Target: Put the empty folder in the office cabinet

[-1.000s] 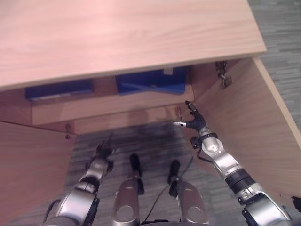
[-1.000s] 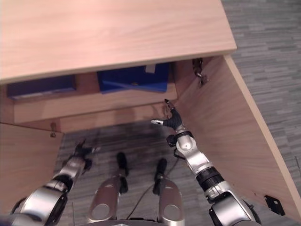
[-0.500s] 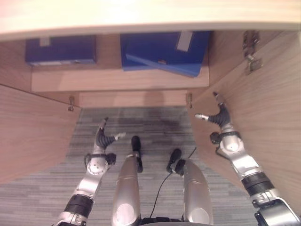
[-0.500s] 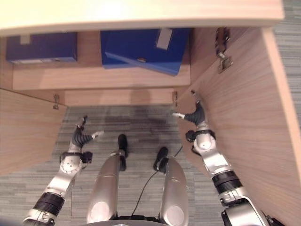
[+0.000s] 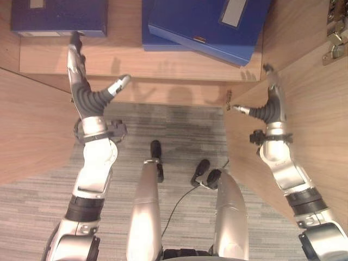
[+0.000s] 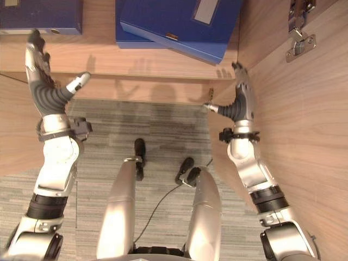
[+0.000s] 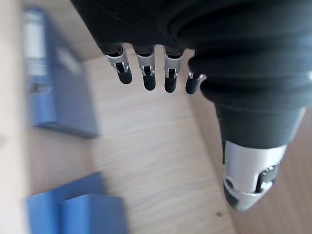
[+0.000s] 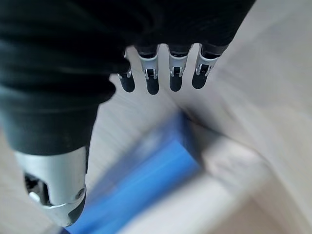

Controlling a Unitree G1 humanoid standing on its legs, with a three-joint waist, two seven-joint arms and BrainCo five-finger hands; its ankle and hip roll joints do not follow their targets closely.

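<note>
We reach toward cabinet shelf [image 5: 163, 68]: left hand [image 5: 87, 95] and right hand [image 5: 269, 109] both spread wide, holding nothing. Blue folder [image 5: 209, 24] lies tilted on shelf atop another. Nothing is placed yet; next, we reach right arm further in, toward tilted folder

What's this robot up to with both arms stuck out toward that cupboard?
It stands before an open wooden cabinet. The left hand and the right hand are raised toward the shelf, fingers straight, holding nothing. Blue folders lie tilted on the shelf, and a darker blue one lies further left. The right hand is close beside the open right door.
</note>
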